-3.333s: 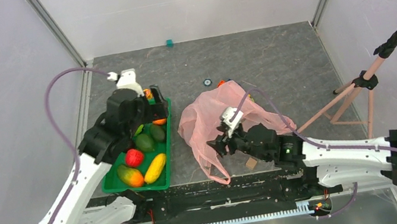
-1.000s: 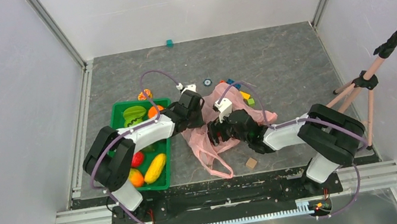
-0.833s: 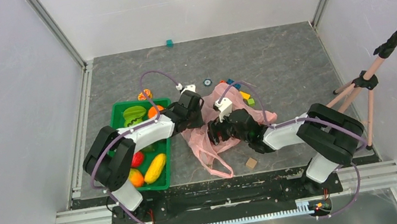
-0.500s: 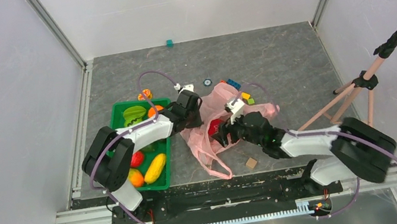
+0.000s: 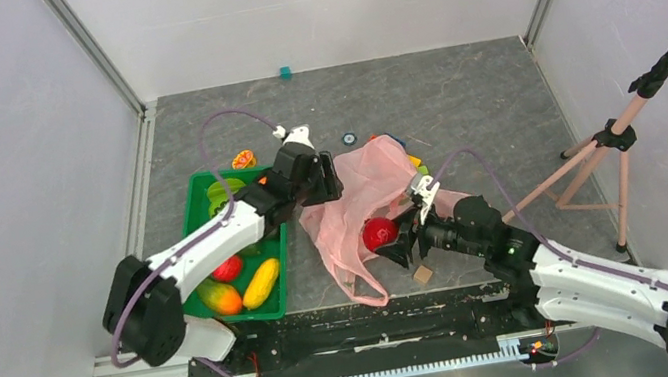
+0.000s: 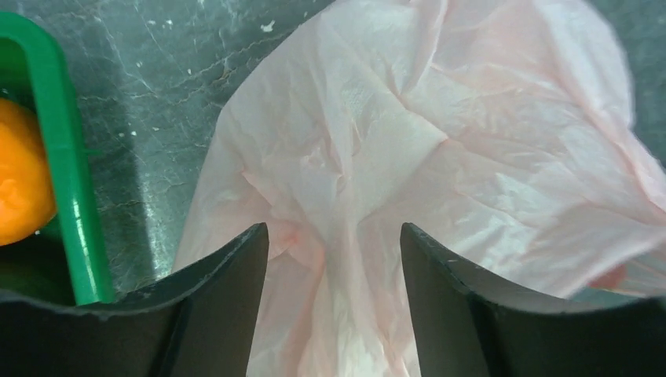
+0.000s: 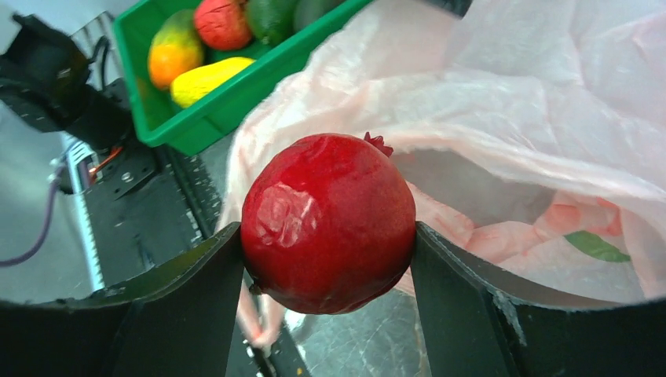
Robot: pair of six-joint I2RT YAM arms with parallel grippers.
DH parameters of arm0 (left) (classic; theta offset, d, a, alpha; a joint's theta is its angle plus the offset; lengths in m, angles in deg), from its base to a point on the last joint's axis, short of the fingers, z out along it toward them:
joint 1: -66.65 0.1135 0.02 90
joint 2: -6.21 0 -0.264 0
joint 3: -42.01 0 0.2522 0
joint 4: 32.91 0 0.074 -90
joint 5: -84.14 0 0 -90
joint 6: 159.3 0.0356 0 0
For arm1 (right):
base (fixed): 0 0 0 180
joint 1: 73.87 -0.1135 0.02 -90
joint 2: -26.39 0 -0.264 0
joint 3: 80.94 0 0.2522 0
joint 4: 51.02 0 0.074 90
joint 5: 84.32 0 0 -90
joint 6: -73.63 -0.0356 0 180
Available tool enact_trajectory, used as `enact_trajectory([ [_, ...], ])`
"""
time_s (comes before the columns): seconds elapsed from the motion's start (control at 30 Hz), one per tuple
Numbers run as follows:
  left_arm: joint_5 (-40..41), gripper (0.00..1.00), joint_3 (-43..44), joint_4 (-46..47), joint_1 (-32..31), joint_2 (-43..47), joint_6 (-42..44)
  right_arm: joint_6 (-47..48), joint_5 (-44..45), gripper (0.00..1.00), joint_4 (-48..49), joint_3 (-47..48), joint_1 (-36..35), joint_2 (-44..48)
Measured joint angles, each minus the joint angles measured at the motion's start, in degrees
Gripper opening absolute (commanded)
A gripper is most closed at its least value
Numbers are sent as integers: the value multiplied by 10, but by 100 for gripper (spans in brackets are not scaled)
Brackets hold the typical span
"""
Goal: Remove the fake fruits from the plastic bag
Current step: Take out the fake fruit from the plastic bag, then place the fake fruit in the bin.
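The pink plastic bag (image 5: pixel 359 195) lies crumpled mid-table. My right gripper (image 5: pixel 395 240) is shut on a glossy red fake fruit (image 5: pixel 380 233), held just outside the bag's near side; in the right wrist view the fruit (image 7: pixel 328 222) fills the gap between both fingers, above the table. My left gripper (image 5: pixel 322 178) hovers at the bag's far-left edge. Its jaws stand open, with the bag's film (image 6: pixel 440 141) beneath and between them, unpinched. A mango-like fruit (image 5: pixel 218 295) and a smaller red fruit (image 5: pixel 227 268) lie in the green tray (image 5: pixel 277 258).
The tray also holds a yellow oblong fruit (image 5: pixel 261 283), green fruits and an orange ball (image 6: pixel 20 181). A small wooden block (image 5: pixel 422 275) lies near the right arm. Coloured blocks (image 5: pixel 414 162) sit behind the bag. A tripod stand (image 5: pixel 606 140) occupies the right side.
My right gripper drew back toward the near edge, bringing the red fruit out of the bag. My left gripper let go of the bag's edge, opened and shifted slightly left.
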Motion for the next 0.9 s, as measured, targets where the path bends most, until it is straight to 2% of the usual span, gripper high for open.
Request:
enact_trajectory([
  [0.17, 7, 80, 16, -41, 0, 76, 2, 0, -56, 53, -43, 19, -6, 49],
  [0.33, 39, 82, 37, -112, 0, 166, 22, 3, -80, 53, -37, 47, -38, 27],
  [0.43, 80, 84, 64, -172, 0, 223, 36, 15, -83, 52, -19, 78, -73, -41],
  [0.57, 134, 86, 103, -250, 0, 315, 55, 36, -84, 52, 0, 151, -105, -175],
  [0.9, 244, 87, 235, -381, 0, 482, 80, 60, -88, 52, 86, 389, -108, -467],
])
